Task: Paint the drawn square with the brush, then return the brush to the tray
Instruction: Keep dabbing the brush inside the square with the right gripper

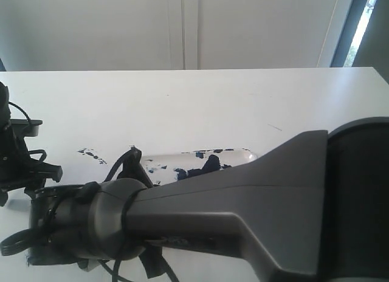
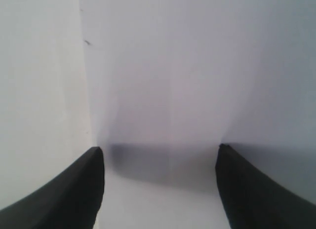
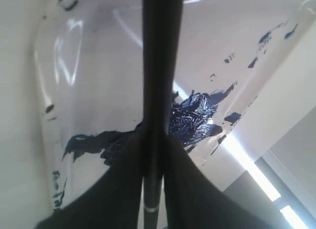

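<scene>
In the right wrist view my right gripper (image 3: 155, 135) is shut on the brush (image 3: 162, 66), a thin black stick that runs out between the fingers over the tray (image 3: 98, 81). The brush tip is out of frame. The tray is white, with a dark blue-black paint blotch (image 3: 192, 115) in its middle and flecks on its rim. In the exterior view the tray (image 1: 237, 154) shows only partly behind my right arm (image 1: 243, 203). My left gripper (image 2: 159, 149) is open over white paper (image 2: 197, 66), holding nothing. The drawn square is not in view.
My right arm crosses the whole foreground of the exterior view and hides much of the table. The left arm (image 1: 18, 163) stands at the left edge. Blue paint flecks (image 1: 91, 153) lie left of the tray. The paper's edge (image 2: 86, 91) borders the bare table.
</scene>
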Controlling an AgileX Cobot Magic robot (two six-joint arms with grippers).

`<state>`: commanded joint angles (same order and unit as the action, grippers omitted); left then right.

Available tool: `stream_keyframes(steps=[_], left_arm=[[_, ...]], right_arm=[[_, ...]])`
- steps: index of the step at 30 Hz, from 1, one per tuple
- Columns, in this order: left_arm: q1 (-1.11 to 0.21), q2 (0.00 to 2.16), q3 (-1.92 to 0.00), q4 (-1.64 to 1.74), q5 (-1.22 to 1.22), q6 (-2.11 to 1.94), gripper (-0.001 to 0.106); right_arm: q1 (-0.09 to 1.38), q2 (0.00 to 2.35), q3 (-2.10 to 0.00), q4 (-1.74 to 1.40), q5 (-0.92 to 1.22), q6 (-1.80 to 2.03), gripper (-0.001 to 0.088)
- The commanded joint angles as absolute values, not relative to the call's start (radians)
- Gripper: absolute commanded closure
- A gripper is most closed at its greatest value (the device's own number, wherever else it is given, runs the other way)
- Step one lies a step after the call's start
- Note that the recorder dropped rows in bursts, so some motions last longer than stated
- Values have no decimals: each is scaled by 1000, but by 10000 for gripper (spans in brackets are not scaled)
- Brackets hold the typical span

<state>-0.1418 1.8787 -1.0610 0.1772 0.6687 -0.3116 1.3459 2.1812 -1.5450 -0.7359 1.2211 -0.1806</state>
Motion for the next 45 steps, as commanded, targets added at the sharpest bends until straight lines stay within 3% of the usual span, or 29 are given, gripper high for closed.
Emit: stream_keyframes(steps=[23, 45], left_arm=[[-142, 1879, -1061, 187, 673, -312, 377], [-142, 1879, -1061, 187, 676, -314, 377]], right_arm=[[1346, 2153, -1452, -679, 1221, -193, 868], [1386, 2126, -1454, -967, 1221, -85, 868]])
